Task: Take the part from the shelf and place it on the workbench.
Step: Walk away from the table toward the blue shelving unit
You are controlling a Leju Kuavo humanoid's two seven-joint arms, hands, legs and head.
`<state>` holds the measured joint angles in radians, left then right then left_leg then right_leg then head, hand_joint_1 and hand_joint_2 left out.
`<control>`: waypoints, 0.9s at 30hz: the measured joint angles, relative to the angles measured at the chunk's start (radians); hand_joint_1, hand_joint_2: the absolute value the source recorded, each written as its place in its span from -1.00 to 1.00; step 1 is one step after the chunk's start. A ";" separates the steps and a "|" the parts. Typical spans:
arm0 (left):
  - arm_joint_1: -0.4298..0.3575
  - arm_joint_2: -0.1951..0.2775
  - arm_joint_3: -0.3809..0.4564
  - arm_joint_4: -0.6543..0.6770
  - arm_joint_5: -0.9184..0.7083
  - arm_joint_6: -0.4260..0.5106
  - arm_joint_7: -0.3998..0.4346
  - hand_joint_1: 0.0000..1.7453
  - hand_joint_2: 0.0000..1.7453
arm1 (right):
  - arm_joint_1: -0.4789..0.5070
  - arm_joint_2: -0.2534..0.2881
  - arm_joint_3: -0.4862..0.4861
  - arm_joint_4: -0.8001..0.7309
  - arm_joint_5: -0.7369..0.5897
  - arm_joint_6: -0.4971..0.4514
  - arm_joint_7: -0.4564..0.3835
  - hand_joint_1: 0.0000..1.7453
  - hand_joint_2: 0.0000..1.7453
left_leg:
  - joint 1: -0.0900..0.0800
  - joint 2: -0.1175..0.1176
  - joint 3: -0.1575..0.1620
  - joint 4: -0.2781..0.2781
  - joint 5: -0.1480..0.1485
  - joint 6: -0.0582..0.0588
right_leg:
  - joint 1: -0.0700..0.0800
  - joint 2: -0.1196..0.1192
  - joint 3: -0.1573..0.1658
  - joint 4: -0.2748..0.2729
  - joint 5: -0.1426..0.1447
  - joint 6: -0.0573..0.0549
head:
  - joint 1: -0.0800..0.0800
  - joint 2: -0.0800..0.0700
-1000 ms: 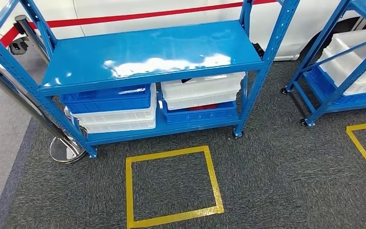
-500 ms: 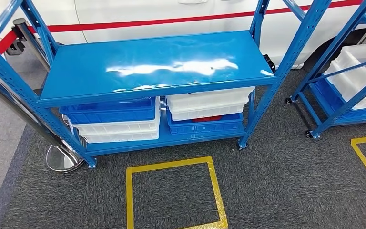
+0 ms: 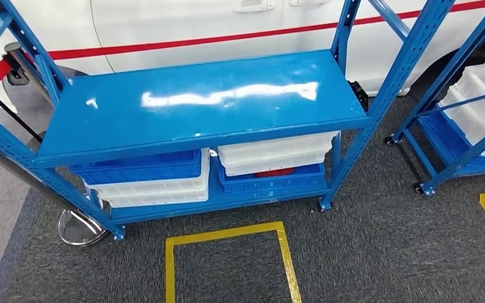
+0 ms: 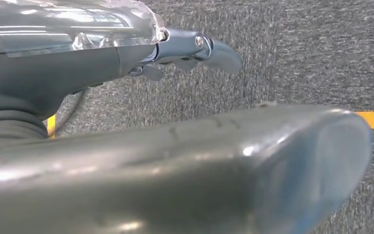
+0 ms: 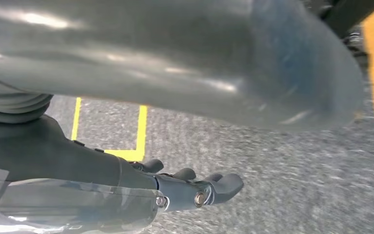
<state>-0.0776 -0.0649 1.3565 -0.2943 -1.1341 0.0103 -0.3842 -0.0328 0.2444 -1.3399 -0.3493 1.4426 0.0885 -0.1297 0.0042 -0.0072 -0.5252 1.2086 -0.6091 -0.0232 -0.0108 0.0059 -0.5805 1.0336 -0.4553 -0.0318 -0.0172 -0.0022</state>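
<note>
A blue metal shelf (image 3: pixel 202 104) stands in front of me in the head view, and its upper board is bare. On the lower board sit stacked blue and white bins. Something red (image 3: pixel 274 172) shows in the gap between the white bin (image 3: pixel 275 153) and the blue bin (image 3: pixel 271 183) under it; I cannot tell what it is. My left hand (image 4: pixel 78 68) hangs over the grey carpet with its fingers (image 4: pixel 214 48) stretched out and apart from the thumb (image 4: pixel 272 161), holding nothing. My right hand (image 5: pixel 78 161) hangs the same way, with its fingers (image 5: pixel 214 187) out and nothing in it.
A yellow taped square (image 3: pixel 227 232) marks the carpet before the shelf. A second blue shelf (image 3: pixel 467 120) with white bins stands to the right. A chrome post base (image 3: pixel 79 227) sits at the left corner. A white vehicle with a red stripe (image 3: pixel 227 39) is behind.
The camera has moved toward the shelf and tipped up: the shelf sits lower and larger in the picture, and less of the yellow square shows. Nothing on the shelf has moved.
</note>
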 joint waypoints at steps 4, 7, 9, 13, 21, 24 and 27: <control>0.003 0.000 0.000 -0.001 -0.008 0.011 0.010 -1.00 -1.00 | -0.001 0.002 0.000 -0.002 0.002 0.000 0.001 -1.00 -1.00 | 0.006 0.000 -0.082 0.018 -0.019 -0.008 | -0.001 0.003 0.037 0.000 -0.030 0.002 | 0.000 0.000; 0.004 0.000 -0.001 -0.001 -0.009 0.012 0.013 -1.00 -1.00 | -0.002 0.003 0.000 -0.003 0.002 0.002 0.001 -1.00 -1.00 | 0.004 0.002 -0.050 -0.143 0.123 0.002 | 0.000 0.003 0.061 0.000 -0.046 0.010 | 0.001 0.000; 0.005 0.000 -0.001 -0.001 -0.009 0.012 0.014 -1.00 -1.00 | -0.002 0.003 -0.001 -0.003 0.003 0.002 0.002 -1.00 -1.00 | 0.002 0.003 -0.048 -0.166 0.138 0.006 | 0.000 0.003 0.067 0.001 -0.050 0.013 | 0.002 0.000; 0.004 -0.002 -0.002 -0.003 -0.007 0.011 0.015 -1.00 -1.00 | -0.004 0.004 -0.001 -0.004 0.004 0.002 0.002 -1.00 -1.00 | 0.000 0.004 -0.047 -0.172 0.134 0.022 | 0.001 0.004 0.064 0.010 -0.065 0.028 | 0.001 0.000; 0.004 -0.011 -0.007 -0.010 -0.003 0.006 0.014 -1.00 -1.00 | -0.006 0.005 -0.002 -0.009 0.010 0.003 0.004 -1.00 -1.00 | -0.003 0.003 -0.029 -0.190 0.146 0.054 | -0.001 0.000 -0.044 0.176 -0.103 0.049 | 0.005 0.000; 0.003 -0.016 -0.007 -0.012 -0.003 0.000 0.014 -1.00 -1.00 | -0.007 0.006 -0.004 -0.011 0.011 0.003 0.004 -1.00 -1.00 | -0.007 0.001 -0.024 -0.188 0.136 0.043 | 0.004 0.000 0.022 0.015 -0.033 0.036 | 0.005 0.000; 0.002 -0.019 -0.008 -0.018 -0.003 -0.004 0.014 -1.00 -1.00 | -0.009 0.006 -0.007 -0.012 0.012 0.004 0.004 -1.00 -1.00 | -0.008 0.001 -0.021 -0.191 0.131 0.026 | 0.005 0.000 0.028 -0.005 -0.033 0.023 | 0.004 0.000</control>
<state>-0.0757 -0.0835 1.3482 -0.3124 -1.1372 0.0062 -0.3700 -0.0416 0.2501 -1.3470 -0.3617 1.4547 0.0920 -0.1254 -0.0036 -0.0058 -0.5465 1.0178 -0.4780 0.0028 -0.0054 0.0062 -0.5529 1.0289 -0.4882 -0.0084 -0.0127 -0.0022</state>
